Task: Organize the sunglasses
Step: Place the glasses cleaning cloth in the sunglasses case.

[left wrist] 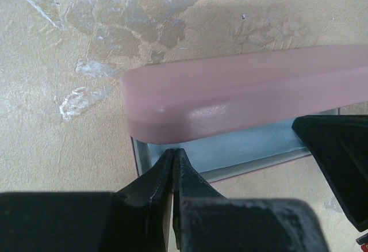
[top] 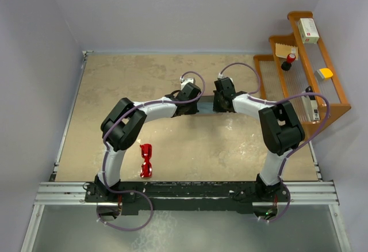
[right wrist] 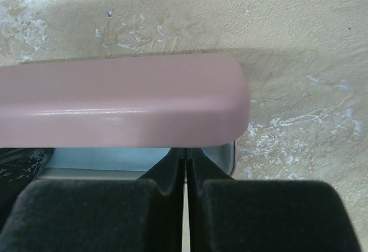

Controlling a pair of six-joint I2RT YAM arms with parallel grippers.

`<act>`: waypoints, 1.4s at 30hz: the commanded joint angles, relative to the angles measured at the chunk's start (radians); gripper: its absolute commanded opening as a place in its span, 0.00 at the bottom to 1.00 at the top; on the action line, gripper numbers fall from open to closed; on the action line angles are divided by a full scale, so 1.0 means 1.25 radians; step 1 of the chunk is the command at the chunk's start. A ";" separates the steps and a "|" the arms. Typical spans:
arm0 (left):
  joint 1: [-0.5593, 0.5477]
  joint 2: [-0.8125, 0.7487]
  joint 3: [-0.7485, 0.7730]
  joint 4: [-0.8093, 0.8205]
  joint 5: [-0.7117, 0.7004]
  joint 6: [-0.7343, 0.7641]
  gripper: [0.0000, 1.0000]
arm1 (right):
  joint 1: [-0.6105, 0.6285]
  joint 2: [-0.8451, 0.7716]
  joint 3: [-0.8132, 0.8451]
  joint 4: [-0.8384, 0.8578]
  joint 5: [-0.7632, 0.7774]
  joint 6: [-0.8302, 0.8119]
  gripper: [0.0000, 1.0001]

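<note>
Beige mottled worktop [top: 230, 142], wooden rack [top: 339, 99] at its right edge. Both arms reach to mid-worktop and meet at the pink case [left wrist: 241, 99], lid up, light blue lining [left wrist: 241, 148] showing. Left pincer [left wrist: 173, 163] fully closed, tips at the case's near rim; right pincer [right wrist: 185, 157] likewise. Cannot tell if either pinches anything. Red sunglasses [top: 146, 160] lie near the front edge by the left arm's base, well apart from the case.
</note>
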 commanded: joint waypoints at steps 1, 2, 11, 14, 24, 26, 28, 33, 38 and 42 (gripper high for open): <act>0.001 -0.001 0.000 -0.047 -0.022 0.013 0.00 | -0.002 -0.017 -0.002 -0.035 0.063 0.004 0.00; 0.001 -0.002 0.000 -0.047 -0.022 0.014 0.00 | -0.003 -0.017 -0.002 -0.036 0.065 0.003 0.00; 0.002 0.004 -0.005 -0.052 -0.017 0.011 0.00 | -0.003 -0.025 -0.003 -0.053 0.080 0.007 0.00; 0.001 0.005 -0.005 -0.052 -0.015 0.011 0.00 | -0.003 -0.024 -0.003 -0.054 0.068 0.009 0.00; 0.001 -0.011 0.003 -0.054 -0.021 0.017 0.00 | -0.001 -0.029 -0.029 -0.006 0.005 -0.003 0.00; 0.001 -0.010 0.006 -0.061 -0.023 0.021 0.00 | -0.002 -0.018 -0.023 -0.016 -0.003 -0.008 0.00; 0.001 -0.011 0.005 -0.065 -0.023 0.021 0.00 | -0.002 -0.016 -0.023 -0.023 -0.011 -0.006 0.00; 0.001 -0.024 0.003 -0.066 -0.031 0.022 0.00 | -0.002 -0.066 -0.028 -0.040 0.107 0.004 0.00; 0.001 -0.037 0.018 -0.080 -0.042 0.033 0.00 | -0.003 -0.087 -0.031 -0.041 0.110 0.001 0.00; 0.001 -0.056 0.021 -0.089 -0.045 0.038 0.00 | -0.002 -0.094 -0.044 -0.028 0.093 0.009 0.00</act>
